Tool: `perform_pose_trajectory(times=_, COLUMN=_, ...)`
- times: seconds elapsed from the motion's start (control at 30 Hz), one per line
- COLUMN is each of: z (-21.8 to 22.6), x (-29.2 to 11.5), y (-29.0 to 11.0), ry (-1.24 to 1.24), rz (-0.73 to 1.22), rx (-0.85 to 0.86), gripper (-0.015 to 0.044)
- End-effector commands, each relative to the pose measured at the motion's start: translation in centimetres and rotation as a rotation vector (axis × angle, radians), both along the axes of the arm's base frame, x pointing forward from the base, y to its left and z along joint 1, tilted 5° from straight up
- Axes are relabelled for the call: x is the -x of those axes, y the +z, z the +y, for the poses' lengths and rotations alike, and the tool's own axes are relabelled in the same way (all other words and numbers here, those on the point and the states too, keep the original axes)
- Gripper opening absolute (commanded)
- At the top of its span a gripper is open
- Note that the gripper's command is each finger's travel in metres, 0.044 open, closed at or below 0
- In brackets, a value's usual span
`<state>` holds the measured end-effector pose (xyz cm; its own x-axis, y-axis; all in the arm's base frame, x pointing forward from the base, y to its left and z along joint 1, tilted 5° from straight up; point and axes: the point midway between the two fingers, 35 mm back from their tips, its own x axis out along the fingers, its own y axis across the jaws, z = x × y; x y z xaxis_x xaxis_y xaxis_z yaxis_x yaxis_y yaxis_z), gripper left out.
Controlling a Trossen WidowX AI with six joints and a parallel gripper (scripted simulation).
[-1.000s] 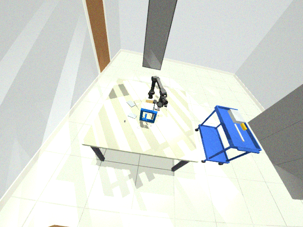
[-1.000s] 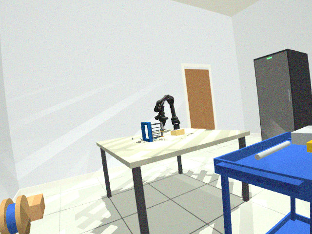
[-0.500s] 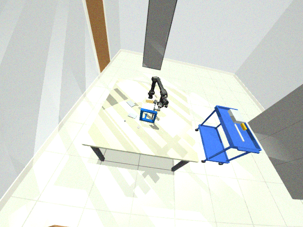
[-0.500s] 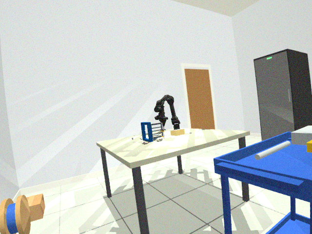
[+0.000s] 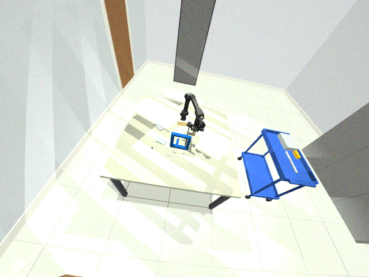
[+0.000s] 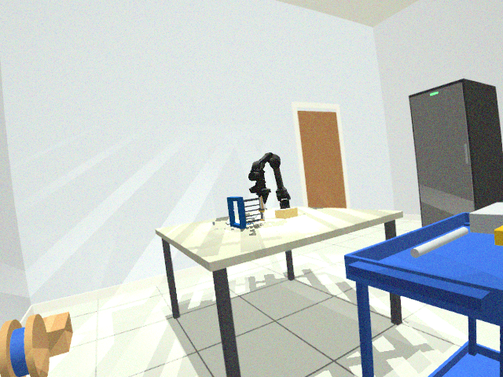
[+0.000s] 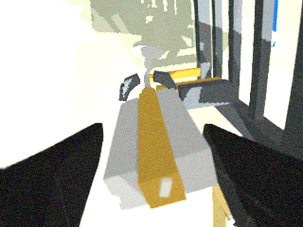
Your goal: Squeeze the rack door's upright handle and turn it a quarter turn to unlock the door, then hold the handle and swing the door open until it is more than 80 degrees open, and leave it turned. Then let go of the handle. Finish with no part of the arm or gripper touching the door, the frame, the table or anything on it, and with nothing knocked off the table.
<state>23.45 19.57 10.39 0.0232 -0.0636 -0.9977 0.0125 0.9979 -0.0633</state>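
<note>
The blue rack frame point(image 5: 181, 135) point(image 6: 242, 214) stands upright on the table. Its dark barred door point(image 6: 252, 199) point(image 7: 258, 61) stands swung out, roughly square to the frame; the exact angle cannot be read. The upright handle point(image 7: 156, 142), two grey sides with a broad ochre strip between them, is on the door's outer edge. My gripper point(image 7: 153, 130) is open around the handle, a finger on each side. A gap shows at the left finger; the right finger is very close to the handle, and contact there cannot be told. The handle's turn relative to the door is unclear.
A tan block point(image 5: 181, 123) point(image 6: 286, 213) lies on the table by the arm's base. Pale flat pieces point(image 5: 159, 127) point(image 5: 161, 140) and a small dark piece point(image 5: 151, 147) lie beside the frame. The door's bars stand close to my right finger. A blue cart point(image 5: 258, 172) stands to the right of the table.
</note>
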Motion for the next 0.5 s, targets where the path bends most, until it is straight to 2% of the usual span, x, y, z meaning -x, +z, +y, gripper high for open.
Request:
perform_pose_trajectory(times=0.0, z=0.1, x=-0.1, y=0.4, ry=-0.004, rz=-0.004, rx=-0.001, gripper=0.0295)
perform_pose_trajectory(times=0.47, z=0.3, x=-0.2, y=2.2, ry=-0.003, rz=-0.004, rx=-0.002, gripper=0.0295)
